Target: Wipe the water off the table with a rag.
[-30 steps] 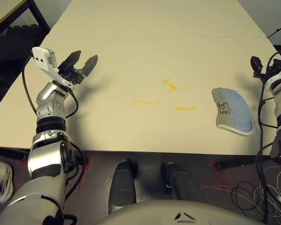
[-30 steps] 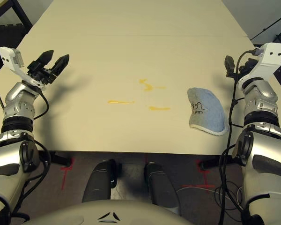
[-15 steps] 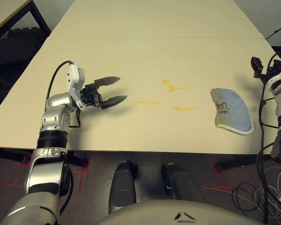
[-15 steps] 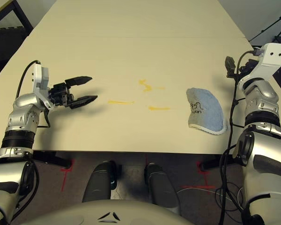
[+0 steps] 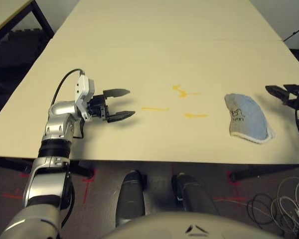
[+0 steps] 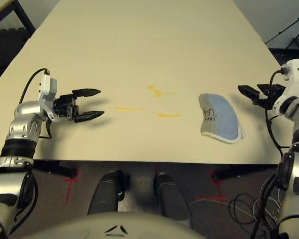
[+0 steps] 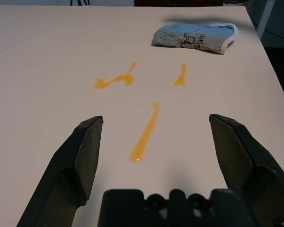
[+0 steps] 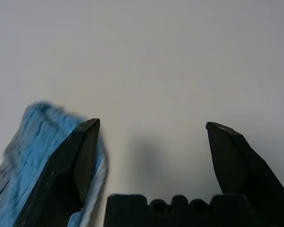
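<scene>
Because it reaches well past both my arms, I take the table (image 5: 139,144) first: pale, flat, and probably slick wherever the liquid sits. The rag (image 6: 220,117) lies near its front edge, toward the right corner, a curved oval of light-blue terry, printed side partly up, whitish rim facing the front edge. I judge it light, soft and limp — nothing to break, but it will likely fold or bunch if I push instead of lifting. My right gripper (image 6: 253,93) stands spread and empty just beyond its right side; I'd bring it over the rag's thick middle, then pinch a generous fold, since a hold on the thin rim alone could peel up and leave the rest dragging. My left gripper (image 7: 155,120) is spread too, empty, between the table's left edge and the streaks. Smallest comes the water (image 5: 195,115), yellow-orange streaks and a squiggle lying between left gripper and rag — thin stuff that may smear, so I'd want the cloth flat.
</scene>
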